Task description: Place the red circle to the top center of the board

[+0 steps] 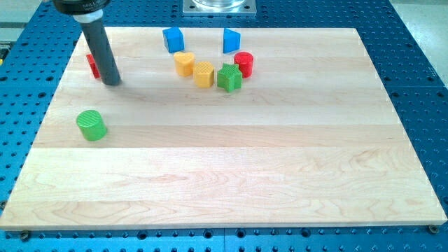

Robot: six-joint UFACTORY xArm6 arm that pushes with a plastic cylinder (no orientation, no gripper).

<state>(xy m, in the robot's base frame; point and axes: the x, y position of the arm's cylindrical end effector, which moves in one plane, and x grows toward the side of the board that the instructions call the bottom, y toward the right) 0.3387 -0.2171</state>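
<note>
Top middle is kinda crowded: red circle point(243, 64) touching the green block point(229, 77), with yellow blocks point(204, 73) point(183, 63) and two blue ones point(173, 38) point(231, 40) packed nearby. My tip point(111, 81) sits far left, green cylinder point(91, 124) below it. Lower board is wide open.

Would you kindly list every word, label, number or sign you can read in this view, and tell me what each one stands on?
None: no readable text appears anywhere in this view.
The wooden board is bare wood grain.
The blocks, such as the red circle and the green cylinder, carry only ribbed texture, no marks.
The dark rod ending in my tip and the blue perforated table show no lettering.
</note>
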